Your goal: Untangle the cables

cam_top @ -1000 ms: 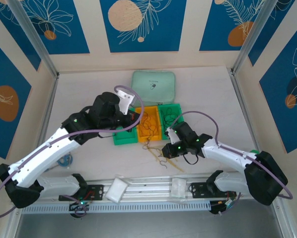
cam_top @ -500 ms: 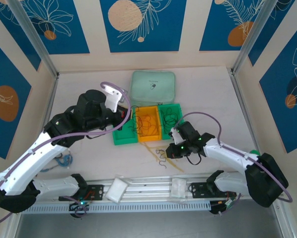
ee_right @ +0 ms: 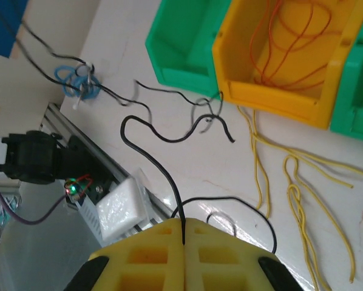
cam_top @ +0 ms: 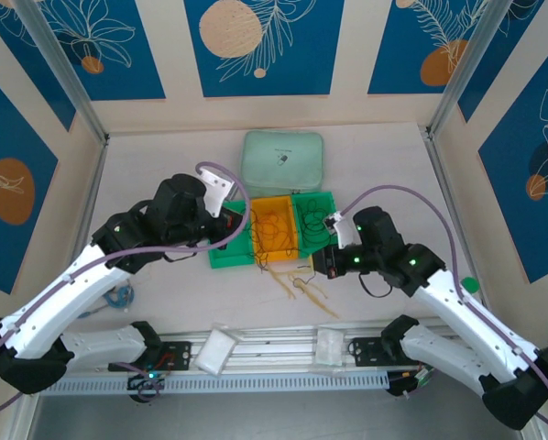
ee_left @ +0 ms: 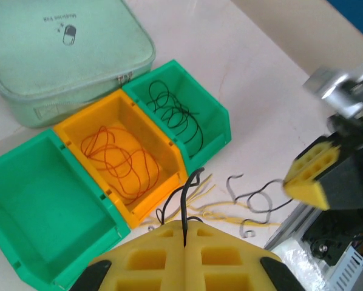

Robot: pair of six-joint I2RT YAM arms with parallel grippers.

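Green bin [ee_left: 42,206] at left, orange bin [ee_left: 148,203] holding an orange cable [ee_left: 118,157], second green bin [ee_left: 215,118] holding a black coil [ee_left: 175,115], mint pouch [ee_left: 60,54] behind. Left gripper [ee_left: 184,233] and right gripper [ee_right: 183,233] each pinch shut on a black cable [ee_left: 183,209]; a second ago its hooks lay on the table [ee_left: 260,91], right arm lower. A black cable hangs from each gripper, above yellow cables [cam_top: 303,290] lying lower-centre, running upper left to lower right.
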